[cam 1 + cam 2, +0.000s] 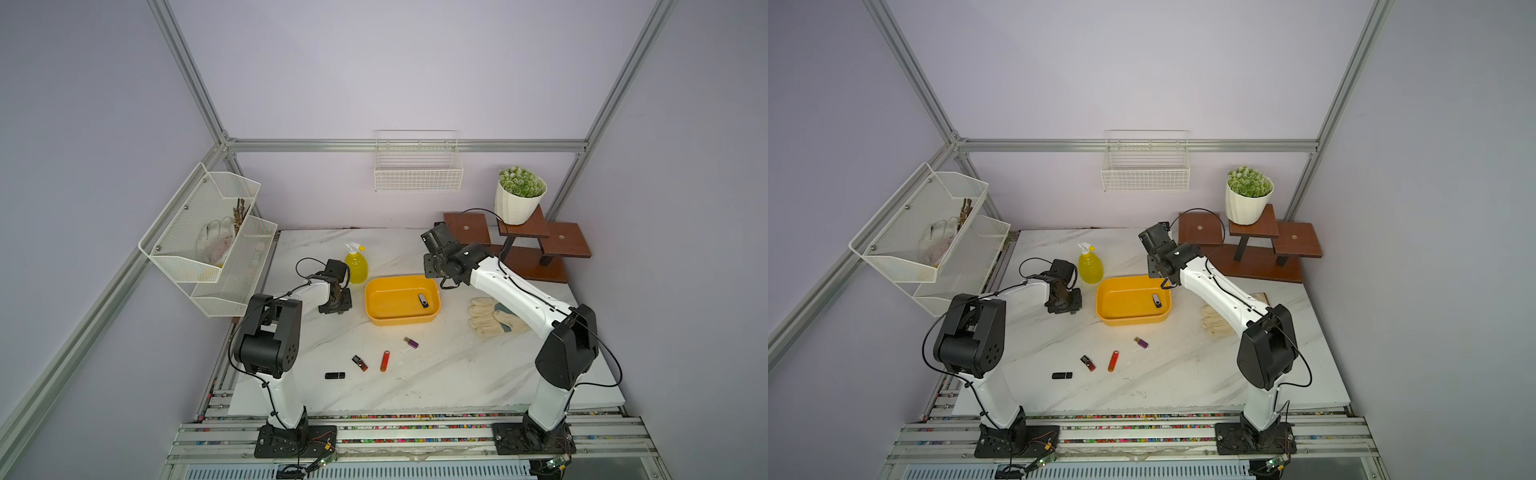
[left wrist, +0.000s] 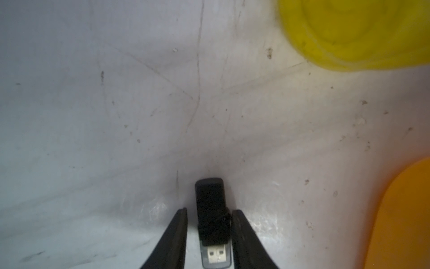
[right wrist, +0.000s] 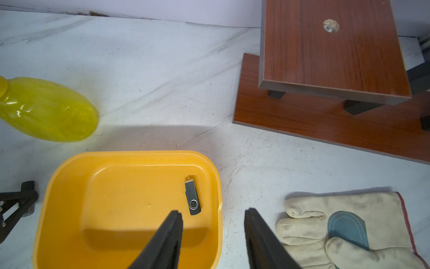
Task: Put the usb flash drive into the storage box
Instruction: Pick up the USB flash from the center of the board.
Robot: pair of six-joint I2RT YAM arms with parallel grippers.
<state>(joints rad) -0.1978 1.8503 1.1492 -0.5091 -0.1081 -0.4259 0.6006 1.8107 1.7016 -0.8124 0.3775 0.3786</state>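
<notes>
A black usb flash drive (image 2: 210, 205) lies on the marble table between the fingers of my left gripper (image 2: 209, 210). One finger touches it and a narrow gap shows at the other. In both top views this gripper (image 1: 334, 306) (image 1: 1064, 305) is down at the table, left of the yellow-orange storage box (image 1: 390, 305) (image 1: 1121, 305) (image 3: 116, 209). A silver-and-black flash drive (image 1: 422, 300) (image 3: 192, 198) lies inside the box. My right gripper (image 3: 213, 215) (image 1: 432, 268) hangs open and empty over the box's right rim. Purple (image 1: 411, 343), orange-red (image 1: 385, 360), dark red (image 1: 360, 363) and black (image 1: 335, 375) drives lie in front.
A yellow spray bottle (image 1: 356, 266) (image 3: 46, 109) stands just behind my left gripper. A work glove (image 1: 492, 318) (image 3: 349, 233) lies right of the box. A wooden stand (image 1: 523, 249) with a potted plant (image 1: 519, 199) fills the back right. A mesh rack (image 1: 208, 237) and a wire basket (image 1: 417, 166) hang on the walls.
</notes>
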